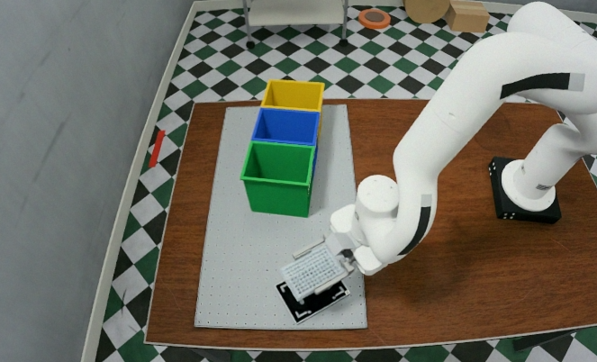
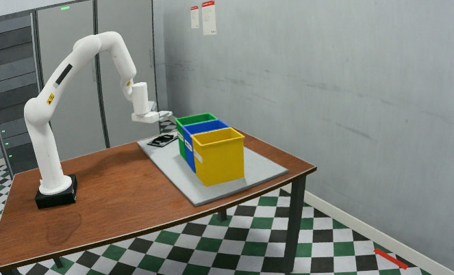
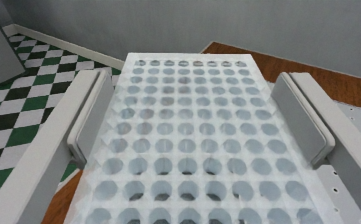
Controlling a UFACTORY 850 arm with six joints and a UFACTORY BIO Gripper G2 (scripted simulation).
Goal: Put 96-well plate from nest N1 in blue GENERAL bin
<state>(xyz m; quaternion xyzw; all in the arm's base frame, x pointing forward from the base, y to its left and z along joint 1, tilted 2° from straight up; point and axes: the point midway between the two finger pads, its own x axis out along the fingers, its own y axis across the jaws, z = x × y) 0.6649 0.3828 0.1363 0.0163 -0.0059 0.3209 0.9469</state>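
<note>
1. The jaws of the gripper (image 1: 306,274) (image 2: 167,113) (image 3: 193,95) are closed on the plate (image 1: 313,271) (image 3: 188,125), a flat finger pad along each long side.
2. The plate is whitish, translucent and rectangular, with a grid of round wells opening upward. It is held above the nest (image 1: 302,311) (image 2: 152,143), towards the bench's bottom-left corner in the top view.
3. Its long axis follows the fingers, pointing away from the palm, slantwise towards the left edge of the bench (image 1: 449,293) (image 2: 112,191) and slightly towards the bottom edge in that view.
4. The nest is a dark rectangle with pale corner marks, its long axis roughly matching the plate's. It lies on a grey board (image 1: 247,252) (image 2: 194,198) dotted with small holes.
5. Further towards the bench's top edge, three smooth, open, box-shaped bins stand upright in a row: green (image 1: 278,198) (image 2: 181,147), blue (image 1: 287,118) (image 2: 189,154), then yellow (image 1: 292,90) (image 2: 220,161) nearest that edge.
6. The glossy white arm (image 1: 458,104) (image 2: 64,75) rises from a black block (image 1: 548,218) (image 2: 44,203) near the right edge of the wood-grained bench, arches high, then drops to an upright wrist, the gripper reaching out roughly level.
</note>
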